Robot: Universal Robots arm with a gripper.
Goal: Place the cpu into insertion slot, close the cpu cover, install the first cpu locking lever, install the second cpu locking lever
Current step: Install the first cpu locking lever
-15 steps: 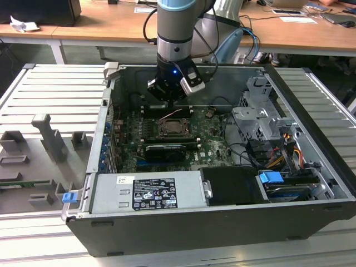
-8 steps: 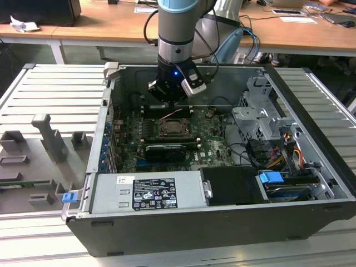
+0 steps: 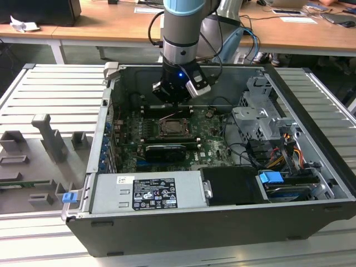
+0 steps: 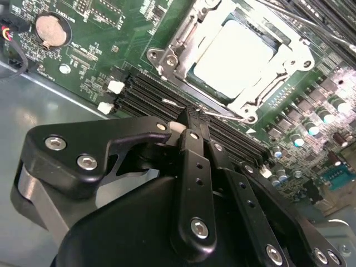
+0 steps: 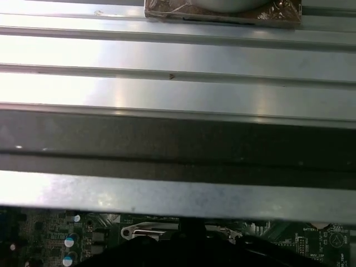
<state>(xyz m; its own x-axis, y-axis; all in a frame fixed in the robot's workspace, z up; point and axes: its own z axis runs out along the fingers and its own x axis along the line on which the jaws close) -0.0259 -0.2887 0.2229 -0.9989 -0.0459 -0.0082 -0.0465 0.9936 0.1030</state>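
Pale silver-topped square cpu [image 4: 233,58], seated in black-rimmed insertion slot [image 4: 167,58] under thin silver cpu cover [image 4: 267,83] just beyond closed, empty black gripper [image 4: 192,119]: likely light, rigid, fragile, edge-held.

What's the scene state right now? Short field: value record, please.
cpu: seated in the insertion slot, pale top showing in the second wrist view
cpu cover: silver frame lying down flat around the cpu
gripper: above the memory slots beside the socket, fingers together with nothing between them
arm: reaching down into the open computer case, over the socket in the exterior view
motherboard: green, coin battery near one corner
power supply: grey box along the case's near edge
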